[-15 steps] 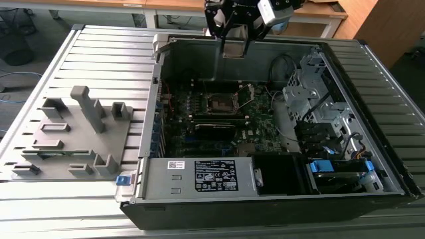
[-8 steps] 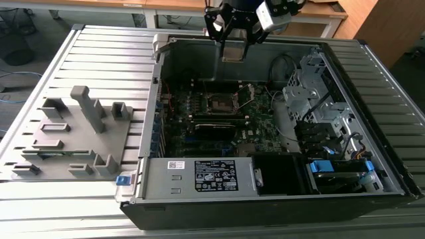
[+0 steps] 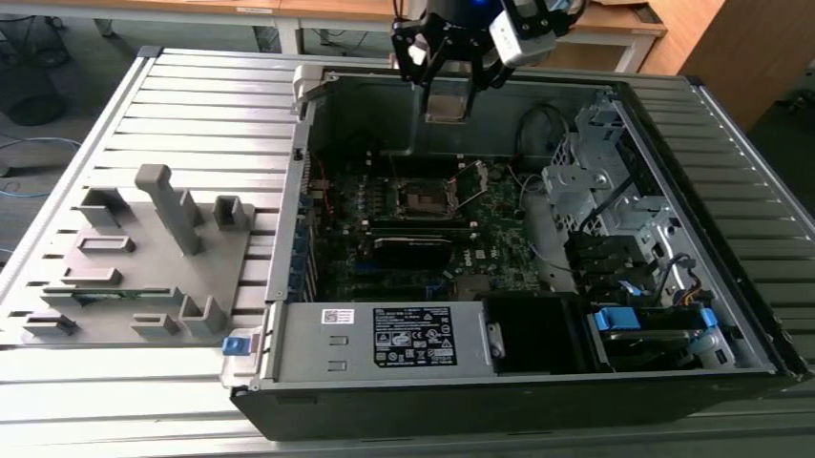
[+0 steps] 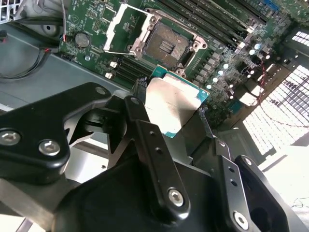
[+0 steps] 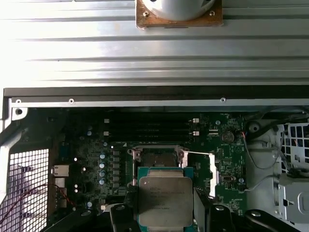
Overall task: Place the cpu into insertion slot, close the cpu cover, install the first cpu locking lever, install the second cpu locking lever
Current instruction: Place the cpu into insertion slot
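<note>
My gripper (image 3: 449,91) hangs over the open computer case, shut on the cpu (image 3: 448,101), a flat grey square chip with a green edge. In both wrist views the cpu (image 4: 175,102) (image 5: 165,200) sits between the black fingers (image 4: 150,142). The insertion slot (image 3: 427,196) (image 4: 166,44) (image 5: 157,157) lies below it on the dark board, bare, with its contacts showing. The cpu cover (image 4: 120,26) (image 5: 211,169), a thin silvery frame, stands swung open at one side of the slot. The cpu is well above the slot and apart from it.
A grey box with a white label (image 3: 382,339) fills the case's near side. A metal drive cage (image 3: 612,181) with cables and blue tabs stands at the exterior view's right. A grey fixture plate (image 3: 140,258) lies on the slatted table (image 3: 204,105) at the left.
</note>
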Available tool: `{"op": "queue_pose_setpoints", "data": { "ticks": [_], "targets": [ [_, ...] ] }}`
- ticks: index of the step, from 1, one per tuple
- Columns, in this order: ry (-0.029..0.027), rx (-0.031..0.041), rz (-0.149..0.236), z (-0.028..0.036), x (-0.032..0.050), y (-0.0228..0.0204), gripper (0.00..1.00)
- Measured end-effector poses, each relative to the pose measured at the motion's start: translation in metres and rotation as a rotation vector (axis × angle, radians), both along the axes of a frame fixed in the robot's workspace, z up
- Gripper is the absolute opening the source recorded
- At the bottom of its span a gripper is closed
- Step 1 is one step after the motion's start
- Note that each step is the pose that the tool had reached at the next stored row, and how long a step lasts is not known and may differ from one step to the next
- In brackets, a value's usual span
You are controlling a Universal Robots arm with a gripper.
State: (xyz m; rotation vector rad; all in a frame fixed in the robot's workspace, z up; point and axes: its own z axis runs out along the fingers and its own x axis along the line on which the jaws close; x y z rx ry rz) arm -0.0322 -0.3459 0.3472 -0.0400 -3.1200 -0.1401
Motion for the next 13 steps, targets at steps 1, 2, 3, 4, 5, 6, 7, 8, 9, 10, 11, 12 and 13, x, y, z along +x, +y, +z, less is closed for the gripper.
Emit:
{"op": "queue_pose_setpoints", "data": {
  "ticks": [1, 2, 3, 4, 5, 6, 7, 8, 9, 10, 11, 12, 13],
  "targets": [
    [0.0000, -0.0001, 0.000, -0.0005, 0.0000, 0.0000, 0.54],
    [0.0001, -0.0002, 0.000, -0.0006, 0.0000, 0.0000, 0.54],
    [0.0001, -0.0003, 0.000, -0.0006, 0.0000, 0.0000, 0.54],
    [0.0001, -0.0002, 0.000, -0.0006, 0.0000, 0.0000, 0.54],
    [0.0000, -0.0002, 0.000, -0.0006, 0.0000, 0.0000, 0.54],
    [0.0000, -0.0001, 0.000, -0.0007, 0.0000, 0.0000, 0.54],
    [0.0000, -0.0001, 0.000, -0.0007, 0.0000, 0.0000, 0.54],
    [0.0000, -0.0001, 0.000, -0.0007, 0.0000, 0.0000, 0.54],
    [0.0000, -0.0001, 0.000, -0.0009, 0.0000, 0.0000, 0.54],
    [-0.0002, 0.0003, 0.000, -0.0016, 0.0000, 0.0000, 0.54],
    [-0.0002, 0.0003, 0.000, -0.0024, 0.0000, 0.0000, 0.54],
    [-0.0001, 0.0001, 0.000, -0.0033, 0.0000, 0.0000, 0.54],
    [0.0000, 0.0000, 0.000, -0.0043, 0.0000, 0.0000, 0.54]
  ]
}}
